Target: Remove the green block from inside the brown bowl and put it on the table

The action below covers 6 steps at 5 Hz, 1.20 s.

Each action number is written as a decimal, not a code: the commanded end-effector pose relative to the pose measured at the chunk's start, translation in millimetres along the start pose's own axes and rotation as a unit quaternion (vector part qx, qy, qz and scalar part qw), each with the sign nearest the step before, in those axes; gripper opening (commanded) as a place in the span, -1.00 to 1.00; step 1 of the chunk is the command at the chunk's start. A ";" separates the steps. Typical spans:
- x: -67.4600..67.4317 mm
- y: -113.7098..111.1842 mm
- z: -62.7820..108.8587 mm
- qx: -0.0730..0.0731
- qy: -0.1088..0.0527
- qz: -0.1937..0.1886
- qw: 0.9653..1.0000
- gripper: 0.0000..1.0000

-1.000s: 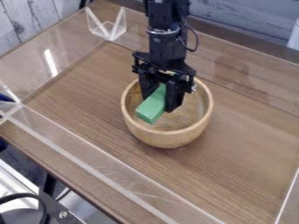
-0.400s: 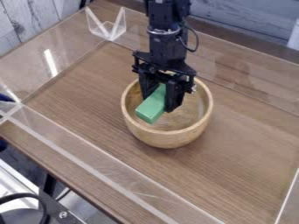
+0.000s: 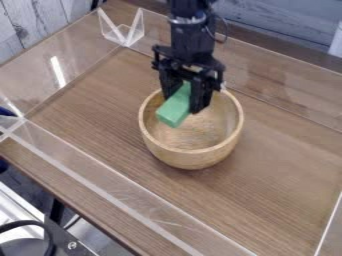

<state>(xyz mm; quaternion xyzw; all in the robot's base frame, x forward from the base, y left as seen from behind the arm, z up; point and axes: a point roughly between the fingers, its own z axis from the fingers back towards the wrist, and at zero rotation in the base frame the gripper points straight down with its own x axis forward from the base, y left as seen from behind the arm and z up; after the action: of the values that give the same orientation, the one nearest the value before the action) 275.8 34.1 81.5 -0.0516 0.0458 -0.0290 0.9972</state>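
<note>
Jaws: the gripper (image 3: 178,88) is closed on the green block (image 3: 177,105).
Block: tilted, over the brown bowl (image 3: 195,157), seemingly above its floor; lift straight up, grip steady.
Bowl: clear the thick rim fully before swinging sideways.
Table (image 3: 83,128): lower gently, then release.

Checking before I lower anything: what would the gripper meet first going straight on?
The green block in its jaws would likely meet the brown bowl's inside first, though depth is unclear.
</note>
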 end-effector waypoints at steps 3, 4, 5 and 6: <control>17.2 56.2 31.3 0.019 -0.058 0.051 0.997 -1.00; 18.0 48.7 13.5 0.024 -0.047 0.038 0.998 -1.00; 21.3 40.4 -1.0 0.029 -0.041 0.030 0.998 -1.00; 24.0 37.0 -6.5 0.031 -0.038 0.025 0.998 -1.00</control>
<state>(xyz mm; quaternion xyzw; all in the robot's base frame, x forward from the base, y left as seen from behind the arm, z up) 293.9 72.1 63.6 -0.0259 0.0231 0.0041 0.9994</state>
